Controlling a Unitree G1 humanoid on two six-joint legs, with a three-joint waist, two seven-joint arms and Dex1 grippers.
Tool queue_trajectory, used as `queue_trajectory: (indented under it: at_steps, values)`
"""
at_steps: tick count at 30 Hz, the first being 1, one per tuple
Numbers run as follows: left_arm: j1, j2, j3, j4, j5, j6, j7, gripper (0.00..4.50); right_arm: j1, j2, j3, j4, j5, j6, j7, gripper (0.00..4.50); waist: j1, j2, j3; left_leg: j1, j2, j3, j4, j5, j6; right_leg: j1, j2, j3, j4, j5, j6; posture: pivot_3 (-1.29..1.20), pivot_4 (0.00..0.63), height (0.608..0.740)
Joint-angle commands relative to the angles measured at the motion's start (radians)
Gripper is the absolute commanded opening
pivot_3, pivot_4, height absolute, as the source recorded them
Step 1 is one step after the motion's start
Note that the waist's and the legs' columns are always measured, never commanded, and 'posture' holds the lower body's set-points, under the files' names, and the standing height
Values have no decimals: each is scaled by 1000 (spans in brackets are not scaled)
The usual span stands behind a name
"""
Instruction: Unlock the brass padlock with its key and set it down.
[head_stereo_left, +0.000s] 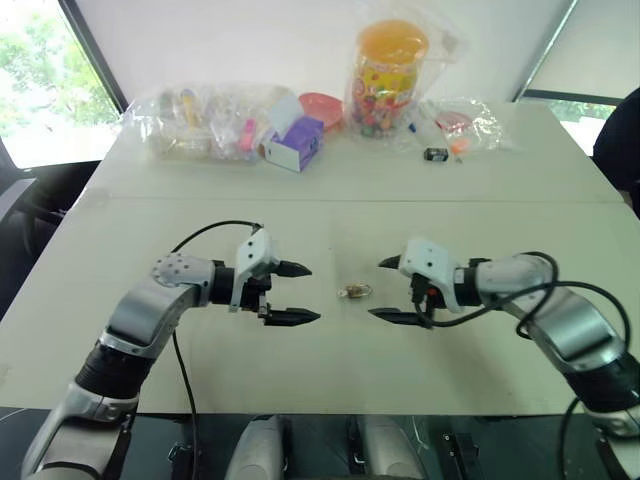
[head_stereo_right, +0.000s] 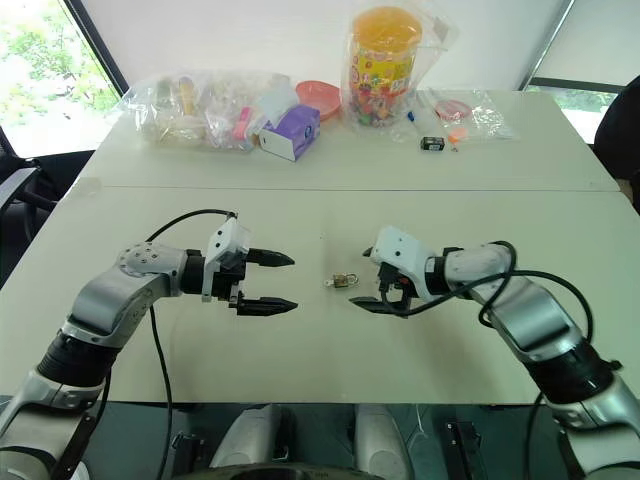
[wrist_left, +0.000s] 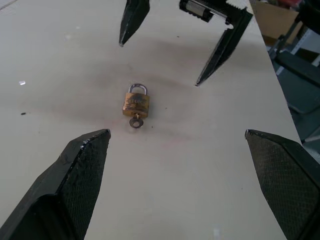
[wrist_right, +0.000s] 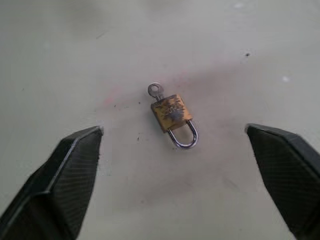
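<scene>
- I take the brass padlock (head_stereo_left: 354, 291) as my landmark; it lies flat on the white table (head_stereo_left: 200, 380) in the gap between my two grippers, touching neither of them.
- Left of the padlock, my left gripper (head_stereo_left: 297, 293) hovers with its jaws spread wide and nothing in them, tips pointing toward the padlock; bare tabletop separates the fingertips (head_stereo_left: 303, 317) from the brass body.
- Through the left wrist camera I see the padlock (wrist_left: 136, 104) lying clear between and beyond my own fingers (wrist_left: 82, 165), with its key (wrist_left: 135, 121) sticking out of the bottom toward me and the shackle pointing away.
- Right of the padlock, my right gripper (head_stereo_left: 385, 289) also stands wide and empty, tips aimed back at the padlock and a little nearer to it than the left ones.
- From the right wrist camera the shackle (wrist_right: 183, 135) looks seated in the body; I cannot tell whether it is locked.
- Open room: the tabletop around the padlock is bare on every side, toward me as far as the near edge and away from me up to the seam (head_stereo_left: 330, 200) running across the table.
- Well beyond the padlock, along the far edge, sit clear bags of small items (head_stereo_left: 200, 125), a purple and white box (head_stereo_left: 295, 143), a tall jar of coloured pieces (head_stereo_left: 388, 75) and a small black box (head_stereo_left: 435, 154).
</scene>
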Motion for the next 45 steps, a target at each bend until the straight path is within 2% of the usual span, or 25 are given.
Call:
queue_trajectory:
  at_steps: [1, 11, 14, 19, 20, 24, 28, 31, 38, 43, 44, 45]
  values:
    - [5, 11, 20, -51, -5, -8, 15, 4500, -54, 42, 23, 103, -43, -70, 43, 4449, 2, 0, 0, 0, 0, 0, 0, 0, 0, 0, 0, 0, 0, 0, 0, 0, 150, 735]
    - [31, 37, 45, -87, -16, 7, 43, 4500, -106, 147, 57, 305, -120, -175, 114, 4449, -3, 0, 0, 0, 0, 0, 0, 0, 0, 0, -1, 0, 1, 0, 0, 0, 150, 735]
    - [37, 46, 49, -94, -12, 8, 52, 4500, -106, 165, 65, 335, -141, -200, 125, 3619, -4, 0, 0, 1, 0, 0, 0, 0, 0, 0, -1, 0, 1, 0, 0, 0, 150, 735]
    - [37, 52, 50, -95, -16, 10, 54, 4500, -103, 193, 76, 334, -168, -214, 131, 993, -3, 0, 0, 1, 0, 0, 0, 0, 0, 0, -1, 0, 2, 0, 0, 0, 150, 735]
    - [37, 53, 49, -94, -16, 9, 53, 4500, -101, 194, 79, 329, -178, -218, 131, 661, -3, 0, 0, 1, 0, 0, 0, 0, 0, 0, -1, 0, 2, 0, 0, 0, 150, 735]
    - [22, 43, 48, -75, -34, 26, 46, 4500, -84, 153, 76, 277, -258, -277, 93, 689, -3, 0, 0, 1, 0, 0, 0, 0, 0, 0, -1, 0, 2, 0, 0, 0, 150, 735]
    - [-21, -18, 59, -2, -87, 88, 57, 4500, -55, 109, 8, 128, -400, -504, -77, 689, 5, 0, 0, 1, -1, 0, 1, 0, 0, 0, -2, 0, 3, 0, 0, 0, 150, 735]
    - [-66, -60, 64, 42, -112, 113, 61, 4500, 0, 66, -20, -2, -453, -591, -119, 689, 5, 0, 0, 0, -1, 0, 1, 0, 0, -1, -2, 0, 3, 0, 0, 0, 150, 735]
    - [-137, -120, 55, 103, -143, 142, 40, 4500, 109, 33, -73, -206, -491, -617, -144, 689, -2, 0, 0, 0, -1, 0, 1, 0, 0, -1, 0, 0, 3, 0, 0, 0, 150, 735]
    - [-157, -138, 48, 133, -144, 140, 24, 4500, 114, 34, -90, -254, -495, -583, -137, 689, 0, 0, 0, 0, -1, 0, 1, 0, -1, -1, 0, 0, 4, 0, 0, 0, 150, 735]
    - [-158, -139, 45, 135, -141, 138, 21, 3970, 112, 36, -91, -258, -495, -577, -135, 689, 0, 0, 0, 0, -1, 0, 1, 0, -1, -1, 0, 0, 4, 0, 0, 0, 150, 735]
    - [-158, -140, 42, 138, -138, 135, 18, 3733, 109, 38, -90, -261, -495, -572, -133, 689, 0, 0, 0, 0, -1, 0, 1, 0, -1, -1, 0, 0, 4, 0, 0, 0, 150, 735]
